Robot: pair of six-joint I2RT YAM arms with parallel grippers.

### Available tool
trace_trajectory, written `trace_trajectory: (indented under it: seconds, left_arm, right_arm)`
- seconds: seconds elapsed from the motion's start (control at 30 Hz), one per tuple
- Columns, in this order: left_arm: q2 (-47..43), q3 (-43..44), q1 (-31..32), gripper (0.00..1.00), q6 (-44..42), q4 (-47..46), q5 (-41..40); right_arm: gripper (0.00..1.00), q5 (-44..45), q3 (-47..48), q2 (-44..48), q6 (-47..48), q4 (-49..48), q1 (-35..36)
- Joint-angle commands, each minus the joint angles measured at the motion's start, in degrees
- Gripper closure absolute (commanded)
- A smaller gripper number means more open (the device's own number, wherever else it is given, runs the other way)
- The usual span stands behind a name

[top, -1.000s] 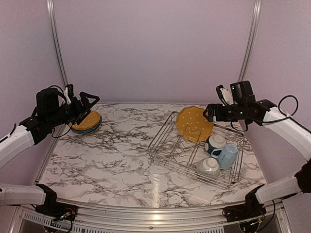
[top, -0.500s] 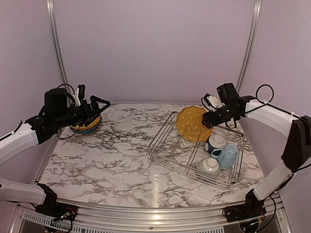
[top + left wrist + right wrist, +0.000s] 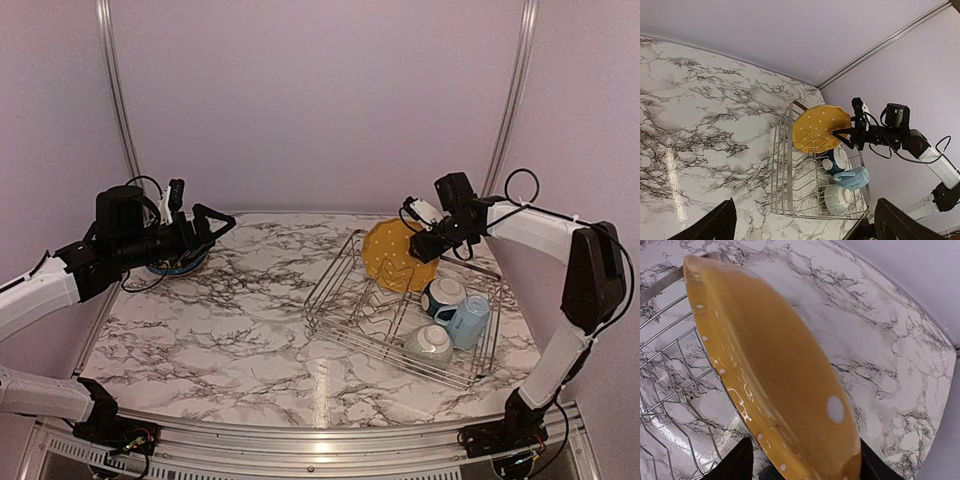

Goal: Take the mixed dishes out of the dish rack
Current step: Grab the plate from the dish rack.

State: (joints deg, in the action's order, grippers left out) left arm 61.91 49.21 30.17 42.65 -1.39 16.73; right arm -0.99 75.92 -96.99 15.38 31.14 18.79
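The silver wire dish rack stands right of centre. In it a yellow dotted plate stands upright at the far end. A dark-and-white bowl, a light blue mug and a second bowl lie nearer. My right gripper is closing, its jaws astride the plate's right rim. My left gripper is open and empty above the far left of the table, beside a plate stack that it partly hides. The left wrist view shows the rack and the plate.
The marble table stretches between the stack and the rack. Lilac walls with metal posts close the back and the sides. The right arm reaches in over the rack's far right corner.
My right gripper has moved left and down onto the yellow plate's rim. My left gripper has moved right, away from the plate stack.
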Motion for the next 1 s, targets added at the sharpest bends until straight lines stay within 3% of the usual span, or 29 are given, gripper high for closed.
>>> trace_trajectory:
  seconds: [0.0, 0.53, 0.73, 0.97]
  left_arm:
    - [0.4, -0.2, 1.0, 0.01, 0.1, 0.6, 1.0]
    - [2.5, 0.4, 2.4, 0.01, 0.3, 1.1, 1.2]
    - [3.7, 1.5, 2.9, 0.01, -0.1, 1.3, 1.2]
    - [5.1, 2.1, 3.6, 0.01, 0.2, 1.3, 1.2]
  right_arm:
    - [0.44, -7.9, 3.4, -2.1, 3.4, -1.9, -0.3]
    - [0.72, -16.3, 5.6, -4.4, 8.6, -0.3, -0.9]
    - [0.89, -15.6, 8.7, -3.8, 9.3, 3.3, -0.9]
    - [1.0, -12.5, 10.6, -0.8, 9.2, 4.3, -0.6]
